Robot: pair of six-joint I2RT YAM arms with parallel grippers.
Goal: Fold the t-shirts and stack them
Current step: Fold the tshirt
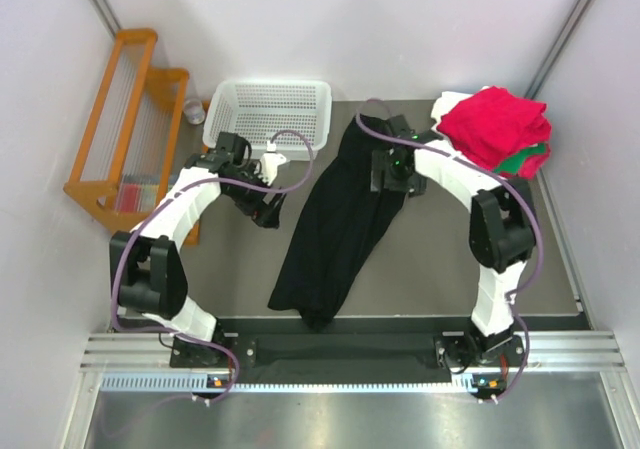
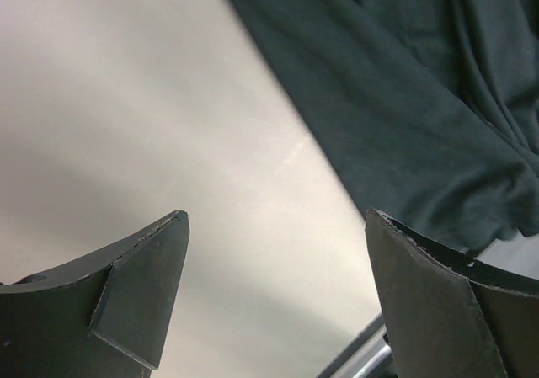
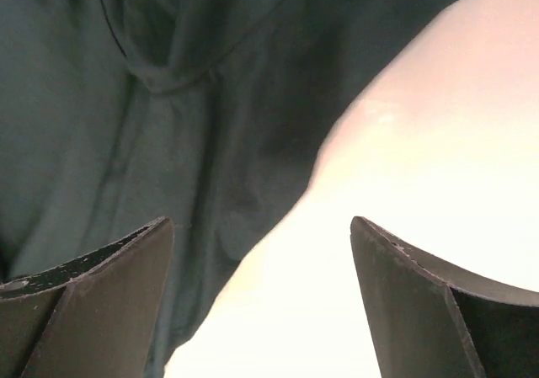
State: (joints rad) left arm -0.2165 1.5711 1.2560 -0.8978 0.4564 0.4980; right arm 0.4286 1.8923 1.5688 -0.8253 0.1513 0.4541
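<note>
A large black t-shirt point(image 1: 340, 219) lies bunched in a long strip, running from the back of the table toward the near edge. My left gripper point(image 1: 268, 211) hovers just left of it, open and empty. In the left wrist view the left gripper point(image 2: 276, 218) frames bare table, with the black t-shirt point(image 2: 404, 100) at upper right. My right gripper point(image 1: 395, 176) is over the shirt's upper right edge. In the right wrist view the right gripper point(image 3: 261, 222) stands open, the black cloth point(image 3: 168, 100) under its left finger. Folded red point(image 1: 495, 124), green point(image 1: 530, 156) and white point(image 1: 452, 102) t-shirts are stacked at back right.
A white perforated basket point(image 1: 270, 112) stands at the back, left of the black shirt's top. An orange rack point(image 1: 130, 119) stands on the table's left side. A metal rail point(image 2: 362, 365) shows at the bottom of the left wrist view.
</note>
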